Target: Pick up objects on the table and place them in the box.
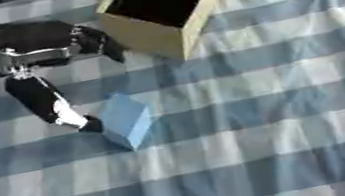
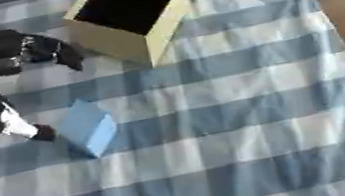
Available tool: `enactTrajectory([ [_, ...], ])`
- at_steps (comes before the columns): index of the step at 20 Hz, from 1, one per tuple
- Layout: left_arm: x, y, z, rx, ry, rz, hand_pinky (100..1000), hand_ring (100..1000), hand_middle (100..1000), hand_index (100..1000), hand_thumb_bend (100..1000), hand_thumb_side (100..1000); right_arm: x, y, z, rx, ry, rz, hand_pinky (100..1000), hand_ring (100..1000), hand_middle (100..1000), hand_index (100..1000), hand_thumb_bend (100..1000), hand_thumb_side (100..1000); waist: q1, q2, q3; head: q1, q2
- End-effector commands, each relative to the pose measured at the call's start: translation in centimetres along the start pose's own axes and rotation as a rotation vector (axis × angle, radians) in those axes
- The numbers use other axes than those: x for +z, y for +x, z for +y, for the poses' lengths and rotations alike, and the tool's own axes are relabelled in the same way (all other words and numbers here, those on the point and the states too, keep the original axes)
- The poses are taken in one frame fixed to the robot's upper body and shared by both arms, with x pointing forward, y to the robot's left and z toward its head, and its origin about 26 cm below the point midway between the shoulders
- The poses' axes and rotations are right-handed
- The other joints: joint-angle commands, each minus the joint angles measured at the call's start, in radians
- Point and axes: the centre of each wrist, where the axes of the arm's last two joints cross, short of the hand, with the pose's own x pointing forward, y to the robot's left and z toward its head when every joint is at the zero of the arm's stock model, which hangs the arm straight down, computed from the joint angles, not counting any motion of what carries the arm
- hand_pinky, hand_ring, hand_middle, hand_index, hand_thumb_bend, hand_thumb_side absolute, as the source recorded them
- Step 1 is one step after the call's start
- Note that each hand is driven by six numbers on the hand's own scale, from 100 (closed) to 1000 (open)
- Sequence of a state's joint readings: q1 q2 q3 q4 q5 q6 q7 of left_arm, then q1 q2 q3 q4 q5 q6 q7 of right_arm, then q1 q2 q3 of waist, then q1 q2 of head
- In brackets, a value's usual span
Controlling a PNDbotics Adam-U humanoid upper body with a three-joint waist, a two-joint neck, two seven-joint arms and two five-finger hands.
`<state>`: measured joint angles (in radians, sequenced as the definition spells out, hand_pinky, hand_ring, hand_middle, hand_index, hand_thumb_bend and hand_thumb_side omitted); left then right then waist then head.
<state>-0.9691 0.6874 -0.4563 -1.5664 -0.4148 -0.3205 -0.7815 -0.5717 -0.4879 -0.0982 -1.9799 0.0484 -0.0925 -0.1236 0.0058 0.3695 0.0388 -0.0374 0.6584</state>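
We observed the left robot hand [image 1: 38,68] with fingers spread, one fingertip just short of the blue block [image 1: 125,119] on the checked cloth [image 1: 262,130] covering the desk. The open box [image 1: 162,8] stood just beyond, unobstructed.

My left hand [image 1: 31,56] runs off the frame's left edge at the wrist. The box [image 1: 162,10] loses its far rim to the top edge; its interior reads only black.
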Motion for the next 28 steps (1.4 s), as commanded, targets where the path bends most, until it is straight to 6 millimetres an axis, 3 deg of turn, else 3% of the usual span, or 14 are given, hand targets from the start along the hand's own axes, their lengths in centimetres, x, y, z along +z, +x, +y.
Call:
enactTrajectory([
  [1, 0.5, 0.0, 0.7, -0.041, -0.018, 0.0, 825, 903, 879, 907, 641, 568, -0.5, 0.7, -0.4, -0.002, -0.005, -0.032, 706, 759, 666, 823, 100, 960, 0.001, -0.019, -0.001, -0.006, -0.017],
  [8, 0.3, 0.4, 0.4, -0.078, -0.051, 0.002, 827, 903, 878, 908, 650, 564, -0.4, 0.7, -0.4, -0.005, -0.006, -0.03, 707, 759, 666, 823, 100, 960, -0.003, -0.019, 0.0, -0.016, -0.022],
  [12, 0.2, 0.6, 0.3, -0.097, -0.087, -0.009, 834, 909, 889, 911, 590, 482, -0.4, 0.7, -0.4, -0.008, -0.005, -0.03, 708, 759, 666, 823, 100, 959, -0.003, -0.019, 0.001, -0.018, -0.019],
  [28, -0.9, 0.3, -0.8, -0.162, -0.203, -0.003, 839, 909, 881, 910, 660, 500, -0.3, 0.6, -0.3, -0.021, -0.005, -0.022, 708, 759, 664, 824, 100, 961, 0.0, -0.014, -0.006, -0.015, -0.016],
])
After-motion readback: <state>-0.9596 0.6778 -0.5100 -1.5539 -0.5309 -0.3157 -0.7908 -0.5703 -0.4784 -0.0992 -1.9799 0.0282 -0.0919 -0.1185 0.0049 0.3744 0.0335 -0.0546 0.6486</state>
